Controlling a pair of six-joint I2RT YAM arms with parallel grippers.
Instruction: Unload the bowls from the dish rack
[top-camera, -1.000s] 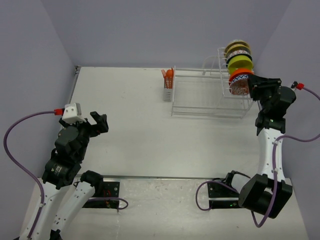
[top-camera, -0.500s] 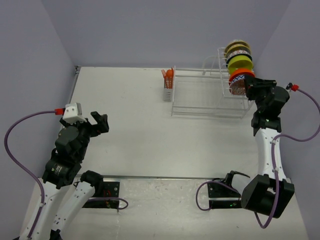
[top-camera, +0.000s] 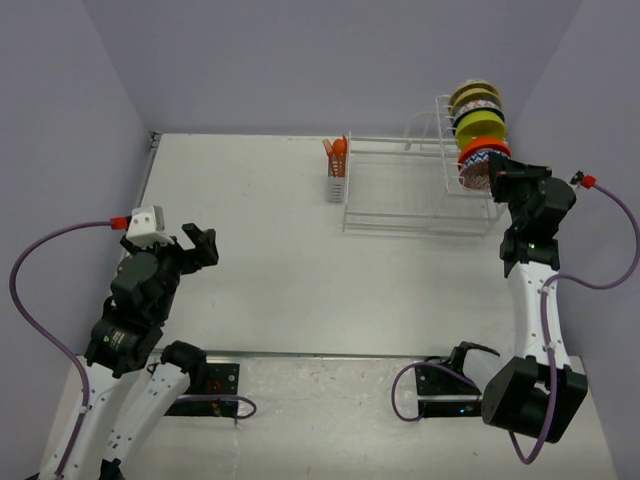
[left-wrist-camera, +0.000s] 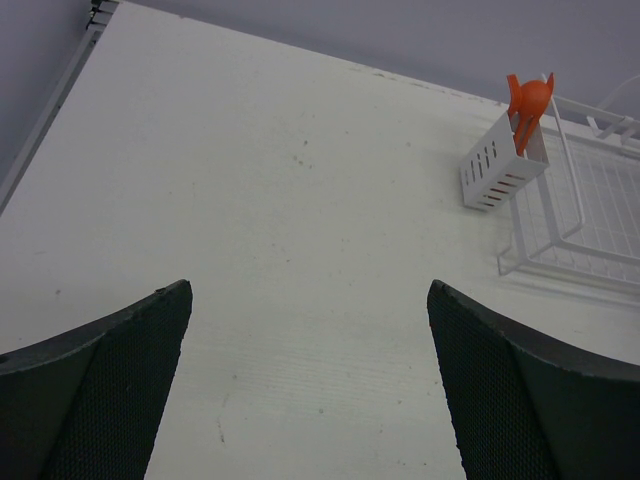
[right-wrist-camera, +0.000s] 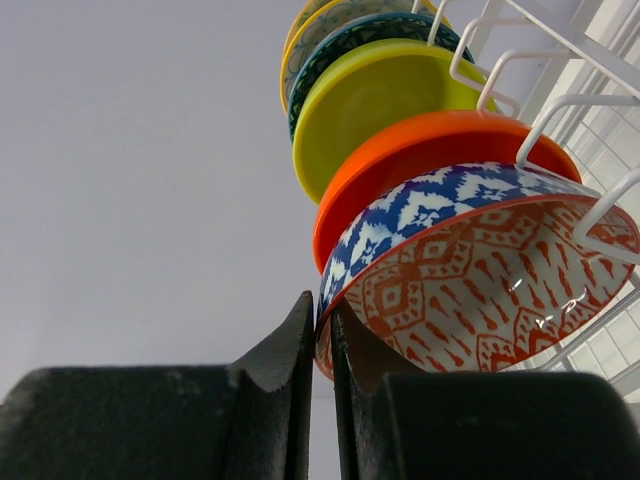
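1. Two arms are bolted at the near edge of the table (top-camera: 280, 260). The left gripper (top-camera: 200, 243) hovers well to the left of the dish rack (top-camera: 420, 232) and touches nothing.
2. The left gripper (left-wrist-camera: 310, 400) is spread wide with nothing between its jaws. In the left wrist view its dark fingers (left-wrist-camera: 100, 390) sit in the two bottom corners, with bare table (left-wrist-camera: 250, 200) between them.
3. A white cutlery basket (top-camera: 336, 187) sits at the rack's left end. Orange utensils (top-camera: 338, 150) stand upright in it, and both the basket (left-wrist-camera: 500, 165) and the utensils (left-wrist-camera: 528, 100) show in the left wrist view beside the rack's corner (left-wrist-camera: 560, 265).
4. All the bowls (top-camera: 478, 130) stand on edge in a tight row in the taller slotted section at the rack's right end.
5. Six rims can be counted in the right wrist view. From far to near they are two yellowish bowls (right-wrist-camera: 300, 35), a dark blue patterned bowl (right-wrist-camera: 350, 35), a lime-green bowl (right-wrist-camera: 370, 100), an orange bowl (right-wrist-camera: 420, 150) and the front bowl (right-wrist-camera: 480, 290).
6. The front bowl (top-camera: 478, 168) is blue-and-white patterned outside with an orange-red print inside. White rack wires cross in front of it, so it sits in its slot.
7. The right gripper (top-camera: 500, 172) is at the rack's right end, against the front bowl.
8. The right gripper (right-wrist-camera: 322, 320) is closed to a thin slit. The front bowl's lower rim runs into that slit, pinched between the fingers (right-wrist-camera: 285, 400).
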